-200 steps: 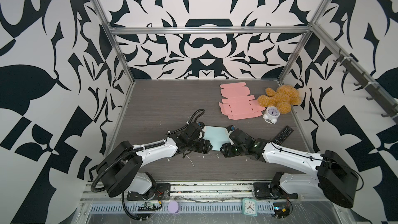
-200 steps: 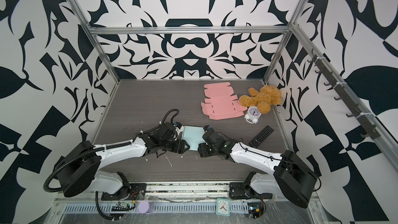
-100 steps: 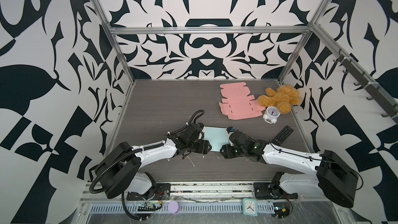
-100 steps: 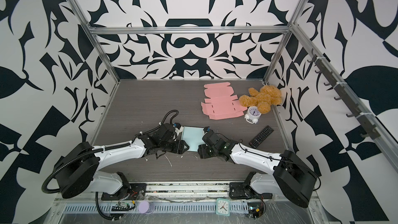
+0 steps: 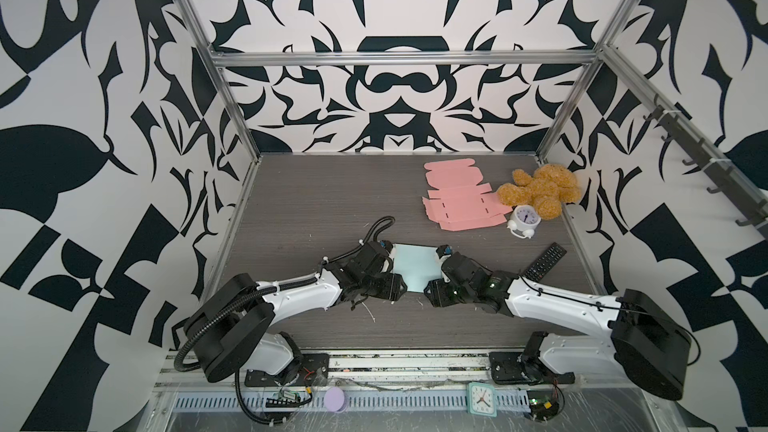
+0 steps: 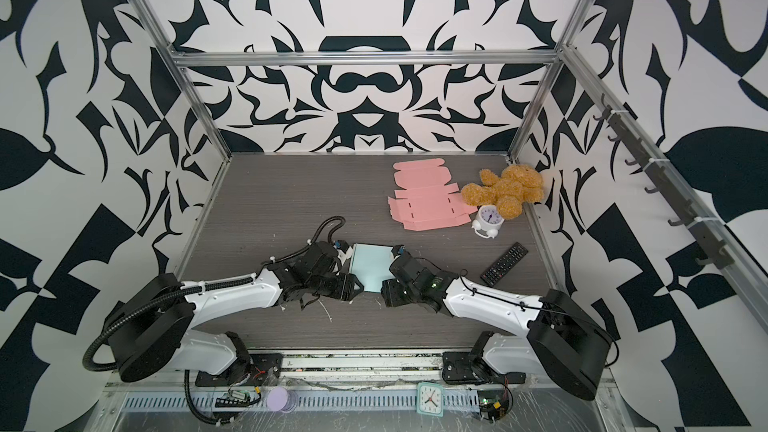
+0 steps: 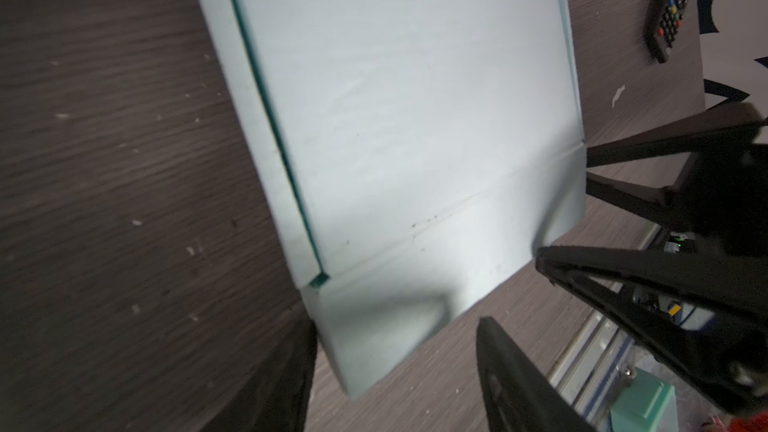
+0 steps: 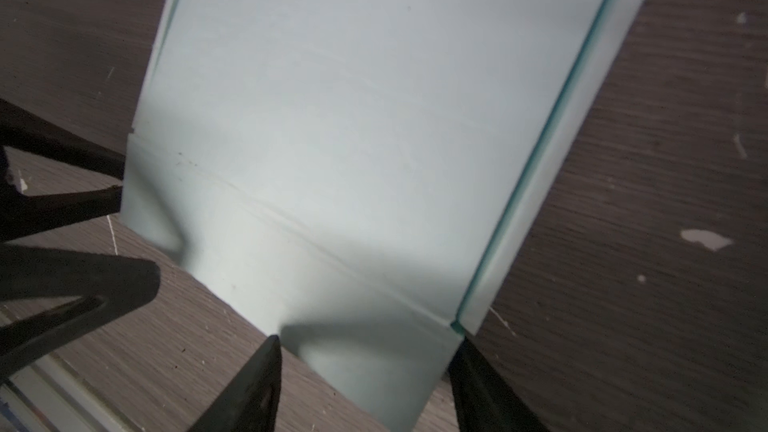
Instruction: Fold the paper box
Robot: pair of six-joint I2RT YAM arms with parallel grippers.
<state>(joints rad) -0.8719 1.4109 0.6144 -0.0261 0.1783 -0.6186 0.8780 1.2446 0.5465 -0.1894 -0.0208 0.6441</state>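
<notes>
Fingers [image 7: 511, 380] wide, left gripper [image 5: 402, 288] and right gripper [image 5: 429, 293] straddle the six-o'clock flap [image 7: 395, 317] of the pale blue flat paper box [image 5: 415, 265], probably to lift it.

You count one blue paper box [image 5: 415, 268] between the left gripper [image 5: 400, 289] and the right gripper [image 5: 431, 292]. Beyond the right gripper: one teddy bear [image 5: 540, 189], one remote [image 5: 544, 261], one alarm clock [image 5: 525, 220], one pink blank [image 5: 461, 206].

Dark wood-grain table [image 5: 316, 201], seen in both top views. Bears at front centre a pale blue paper box [image 5: 415, 270], broad panel up. Toward the far right corner, a flat pink box blank; just beside it a tan teddy bear [image 5: 540, 189] — and, against it, a small white alarm clock [image 5: 524, 221]. Nearer, a black remote [image 5: 544, 266]; white scraps [image 5: 370, 312] scattered about.
</notes>
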